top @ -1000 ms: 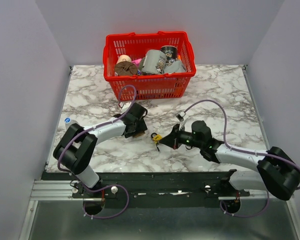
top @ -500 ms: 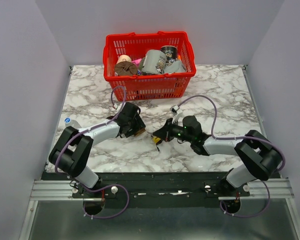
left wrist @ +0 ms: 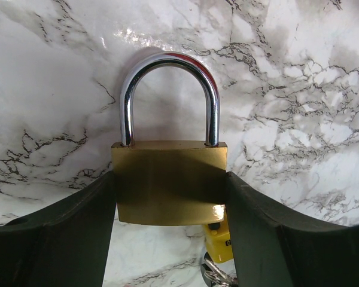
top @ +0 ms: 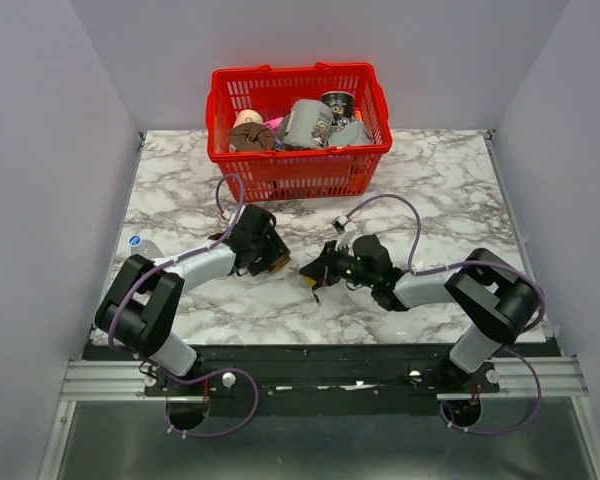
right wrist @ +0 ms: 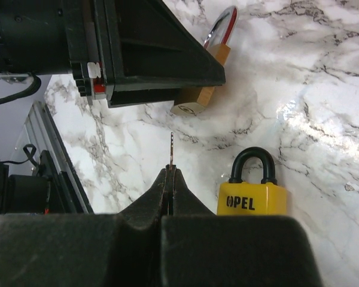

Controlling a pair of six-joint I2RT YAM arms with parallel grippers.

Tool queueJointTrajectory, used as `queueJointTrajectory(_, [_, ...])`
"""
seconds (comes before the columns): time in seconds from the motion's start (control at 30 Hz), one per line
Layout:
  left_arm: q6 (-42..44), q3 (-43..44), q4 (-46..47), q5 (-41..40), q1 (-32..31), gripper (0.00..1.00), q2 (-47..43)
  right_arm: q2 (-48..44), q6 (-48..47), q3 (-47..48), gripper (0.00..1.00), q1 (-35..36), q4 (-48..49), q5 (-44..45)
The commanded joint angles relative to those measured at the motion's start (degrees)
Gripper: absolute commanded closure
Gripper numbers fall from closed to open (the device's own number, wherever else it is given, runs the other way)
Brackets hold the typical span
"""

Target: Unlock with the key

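Over on the left, the left gripper (left wrist: 170, 206) has its fingers clamped on the flanks of the brass padlock (left wrist: 167, 176), and the shackle is seated at both ends, so nothing is unlocked yet. In the centre, the right gripper (right wrist: 170, 174) pinches tight on the key (right wrist: 171, 146), whose thin blade points at that lock's base but is short of it (I can hardly make out the keyhole). Insertion and the turn remain, and the yellow padlock (right wrist: 252, 198) lies idle to the right.

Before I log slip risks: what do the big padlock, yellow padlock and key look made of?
Big padlock: matte golden body, likely brass; mirror-bright shackle, probably chromed steel. Yellow padlock: glossy yellow casing, plastic or paint; black coated shackle. Key: thin dull grey metal.
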Motion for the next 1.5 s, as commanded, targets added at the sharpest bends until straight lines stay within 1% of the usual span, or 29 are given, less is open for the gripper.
queueJointTrajectory(0.0, [-1.1,-0.8,1.0,1.8,0.4,1.00,-1.0,2.0,0.0,1.3,0.99,0.9,5.8,4.5])
queueJointTrajectory(0.17, [-1.1,-1.0,1.2,1.8,0.4,1.00,-1.0,4.9,1.0,1.9,0.99,0.9,7.3,4.4])
queueJointTrajectory(0.63, [-1.2,-1.2,1.6,1.9,0.6,1.00,-0.8,8.2,1.2,3.6,0.99,1.3,9.1,4.4])
queueJointTrajectory(1.17, [-1.0,-1.0,1.5,1.8,0.7,1.00,-0.8,10.9,2.6,5.0,0.99,1.5,8.8,4.9])
queueJointTrajectory(1.47, [-1.1,-1.1,1.5,1.9,0.8,1.00,-0.9,11.4,3.4,4.7,0.99,1.5,10.7,5.2])
